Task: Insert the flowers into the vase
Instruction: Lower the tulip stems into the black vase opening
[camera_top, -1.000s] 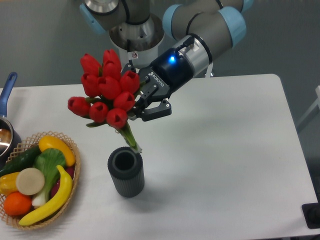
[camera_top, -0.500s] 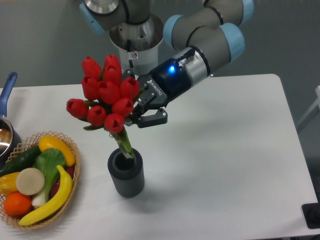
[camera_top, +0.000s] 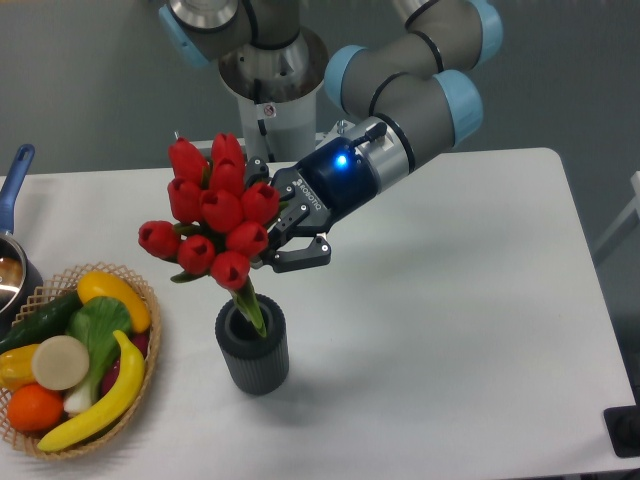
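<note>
Tulips, the flowers (camera_top: 215, 220), leaned left with stem tips just inside the vase (camera_top: 253, 352) mouth, gripper (camera_top: 283, 243) clenched on the stems (partly hidden). Letting go might tip bunch and vase together.

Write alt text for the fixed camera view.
A robot gripper holds a bunch of red tulips, stem ends already inside a dark ribbed vase on a white table. A wicker basket of produce sits at left.
</note>
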